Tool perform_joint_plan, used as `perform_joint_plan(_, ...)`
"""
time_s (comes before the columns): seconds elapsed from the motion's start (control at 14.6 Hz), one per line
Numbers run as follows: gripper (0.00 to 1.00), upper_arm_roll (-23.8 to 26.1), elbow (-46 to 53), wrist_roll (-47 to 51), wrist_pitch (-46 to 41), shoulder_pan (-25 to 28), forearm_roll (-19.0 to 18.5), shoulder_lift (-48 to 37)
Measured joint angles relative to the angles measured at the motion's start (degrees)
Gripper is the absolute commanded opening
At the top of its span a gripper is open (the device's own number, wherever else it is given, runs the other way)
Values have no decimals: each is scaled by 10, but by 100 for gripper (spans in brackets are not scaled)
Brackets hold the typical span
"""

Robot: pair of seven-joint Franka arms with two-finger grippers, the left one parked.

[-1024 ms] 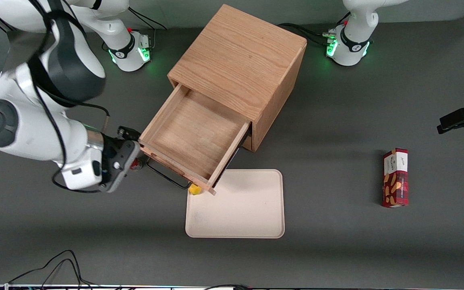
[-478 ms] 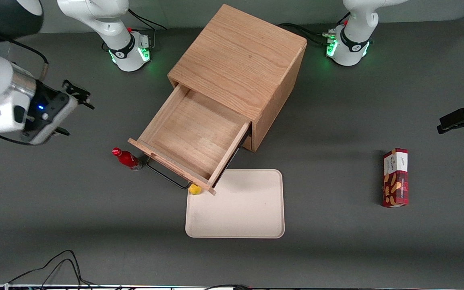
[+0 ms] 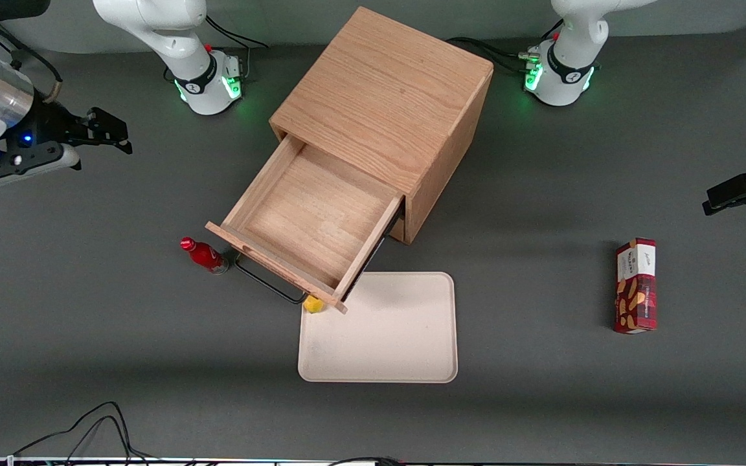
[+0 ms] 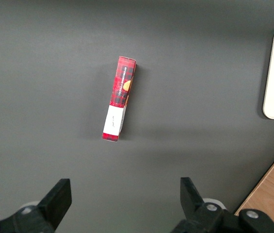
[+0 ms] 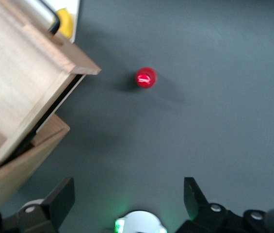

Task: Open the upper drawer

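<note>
Since a second ago our gripper (image 3: 104,129) has left the drawer front and pulled back toward the working arm's edge of the tabletop (image 3: 88,336); its jaws stand apart, holding nothing. We judge this a retreat after finishing, because the upper drawer (image 3: 308,223) juts fully out of the oak cabinet (image 3: 386,97), its black wire handle (image 3: 269,285) well apart from the jaws.

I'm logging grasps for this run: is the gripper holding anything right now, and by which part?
Nothing is held. The gripper hangs with open jaws above bare table toward the working arm's end, apart from the pulled-out upper drawer and its handle.
</note>
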Motion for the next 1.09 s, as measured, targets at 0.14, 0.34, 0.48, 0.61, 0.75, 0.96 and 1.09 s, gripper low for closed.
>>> perform_joint_plan(0.14, 100, 0, 0, 37, -14, -8, 0, -2)
perform_joint_plan(0.34, 100, 0, 1, 65, -13, -33, 0, -18)
perform_joint_plan(0.48, 100, 2, 1, 69, -12, -35, 0, -25)
perform_joint_plan(0.61, 100, 7, 1, 71, -8, -35, 0, -25)
perform_joint_plan(0.75, 100, 7, 1, 71, -6, -30, 0, -25)
perform_joint_plan(0.96, 100, -56, -1, 72, -6, 52, -20, -23)
perform_joint_plan(1.09, 100, -102, -2, 73, -6, 99, -24, -22)
